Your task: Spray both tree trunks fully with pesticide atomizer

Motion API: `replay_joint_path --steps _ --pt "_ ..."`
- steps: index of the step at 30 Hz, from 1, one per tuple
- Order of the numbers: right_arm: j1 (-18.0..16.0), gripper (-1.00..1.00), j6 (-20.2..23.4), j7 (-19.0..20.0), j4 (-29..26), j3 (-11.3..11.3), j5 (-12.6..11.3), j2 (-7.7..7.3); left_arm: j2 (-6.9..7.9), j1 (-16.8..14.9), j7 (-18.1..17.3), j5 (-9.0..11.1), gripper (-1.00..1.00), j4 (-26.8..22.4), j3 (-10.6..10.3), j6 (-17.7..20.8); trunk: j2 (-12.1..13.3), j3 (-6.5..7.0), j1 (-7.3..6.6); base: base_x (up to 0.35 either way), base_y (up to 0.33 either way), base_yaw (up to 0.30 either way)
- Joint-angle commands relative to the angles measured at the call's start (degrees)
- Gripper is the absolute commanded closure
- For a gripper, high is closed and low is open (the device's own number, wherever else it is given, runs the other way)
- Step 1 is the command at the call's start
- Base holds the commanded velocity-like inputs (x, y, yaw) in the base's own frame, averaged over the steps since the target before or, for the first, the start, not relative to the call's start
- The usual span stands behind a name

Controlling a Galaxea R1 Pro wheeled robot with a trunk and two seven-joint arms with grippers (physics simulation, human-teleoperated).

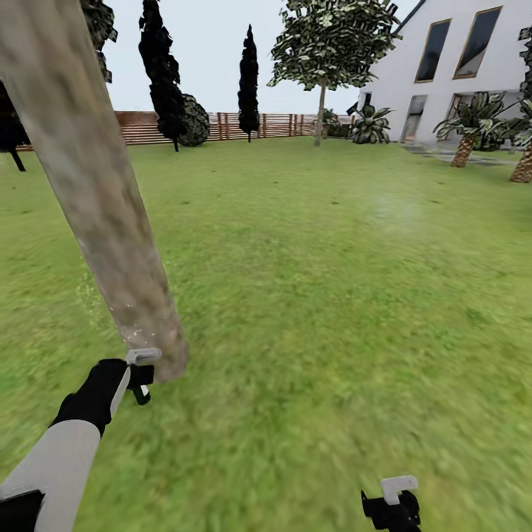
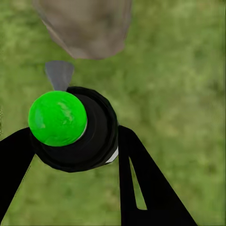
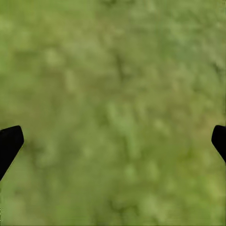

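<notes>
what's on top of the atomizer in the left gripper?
A green round cap sits atop the pesticide atomizer held by the left gripper. It hides the top beneath.

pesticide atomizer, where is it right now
The pesticide atomizer sits between the left gripper's fingers, low on the left of the head view, right beside the base of the near tree trunk on the lawn.

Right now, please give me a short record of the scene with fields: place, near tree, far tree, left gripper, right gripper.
place: lawn with a fence and a white house
near tree: leaning trunk, base beside the left gripper
far tree, by the fence
left gripper: fingers shut on the atomizer, green-topped
right gripper: open over grass
</notes>
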Motion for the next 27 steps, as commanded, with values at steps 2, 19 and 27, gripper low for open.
replay_joint_path --steps 2,19,27 --pt "0.00 -1.00 -0.01 0.00 0.00 -0.03 -0.04 -0.06 0.21 -0.41 -0.29 -0.26 1.00 -0.21 -0.17 0.26 0.00 0.00 0.00 0.020 -0.012 0.275" --pt "0.00 -1.00 -0.07 -0.09 -0.17 -0.08 -0.11 -0.61 4.39 -7.50 -3.04 -0.19 1.00 -0.16 -0.32 5.65 0.00 0.00 0.00 0.001 0.000 0.088" --pt "0.00 -1.00 -0.07 -0.09 -0.18 -0.08 -0.05 -0.58 5.62 -10.58 -5.53 -0.07 1.00 -0.22 -2.35 9.49 0.00 0.00 0.00 0.000 0.000 0.000"
